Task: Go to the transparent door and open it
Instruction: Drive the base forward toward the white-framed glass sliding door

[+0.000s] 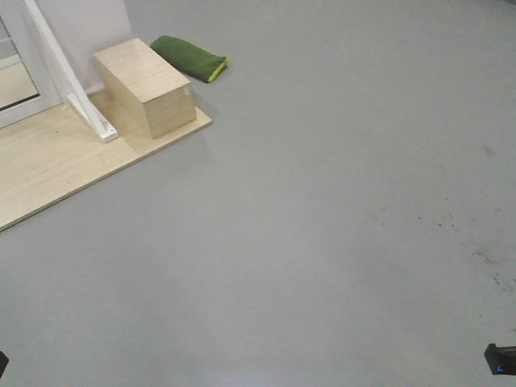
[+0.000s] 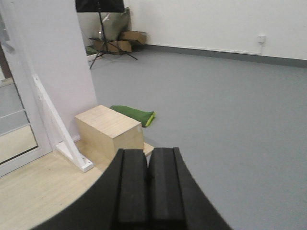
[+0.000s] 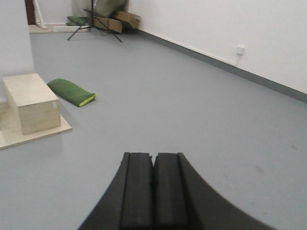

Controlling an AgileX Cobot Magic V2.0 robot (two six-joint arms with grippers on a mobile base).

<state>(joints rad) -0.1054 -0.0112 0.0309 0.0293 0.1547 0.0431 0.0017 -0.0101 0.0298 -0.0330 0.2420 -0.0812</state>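
Grey floor [image 1: 322, 242] lies ahead; both arms reach forward, left fingers [image 2: 132, 191] and right fingers [image 3: 137, 191] clenched pad against pad.

A pale wooden box [image 1: 145, 89] stands on a plywood platform [image 1: 48, 169] on the grey floor [image 1: 322, 242]. A green fabric pouch [image 1: 189, 58] lies near it. Farther off, a black tripod [image 2: 100, 28] stands beside cardboard boxes [image 2: 127, 38].

Grey floor [image 1: 339, 201], smooth, with dark specks at the near right. A pale wooden platform [image 1: 48, 173] at the far left carries a plywood box [image 1: 145, 89]. A green cushion [image 1: 189, 58] lies on the floor just beyond the box. The white wall [image 3: 216, 24] on the right has grey skirting [image 3: 216, 61] and one socket [image 3: 240, 50]. A black tripod stand [image 2: 99, 5] and cardboard boxes [image 2: 132, 36] occupy the far corner.
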